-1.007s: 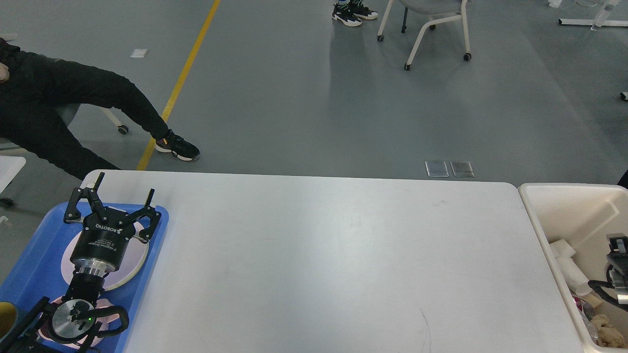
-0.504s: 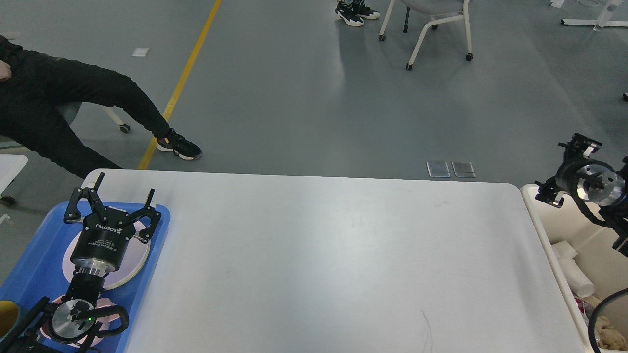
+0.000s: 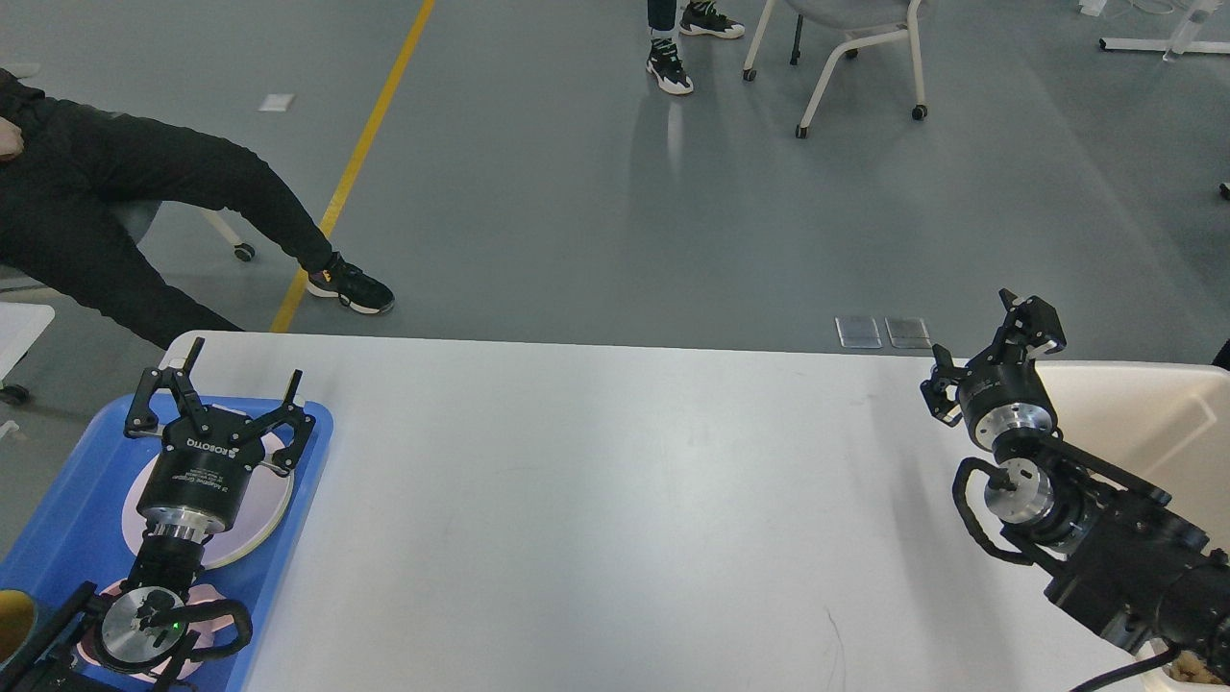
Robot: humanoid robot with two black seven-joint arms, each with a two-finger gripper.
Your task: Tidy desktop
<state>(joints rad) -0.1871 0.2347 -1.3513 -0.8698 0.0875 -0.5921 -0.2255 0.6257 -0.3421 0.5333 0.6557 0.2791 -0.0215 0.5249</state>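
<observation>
The desktop (image 3: 615, 500) is a wide white tabletop with rounded corners, and its middle is bare. My left gripper (image 3: 245, 362) hangs open over the blue tray (image 3: 58, 519) at the desktop's left end, above a round pale plate (image 3: 264, 509), with nothing between its fingers. My right gripper (image 3: 972, 329) is above the desktop's far right corner, next to the beige bin (image 3: 1153, 413). It points away from me with its fingers spread and holds nothing.
A yellow object (image 3: 12, 620) sits at the tray's near left corner. A seated person in black (image 3: 115, 211) stretches a leg toward the table's far left corner. A wheeled chair (image 3: 846, 48) and a walking person's shoes (image 3: 673, 72) are on the floor beyond.
My right arm has swung up out of the bin and left, so its gripper now hangs over the desktop's right end. The left arm has not moved.
</observation>
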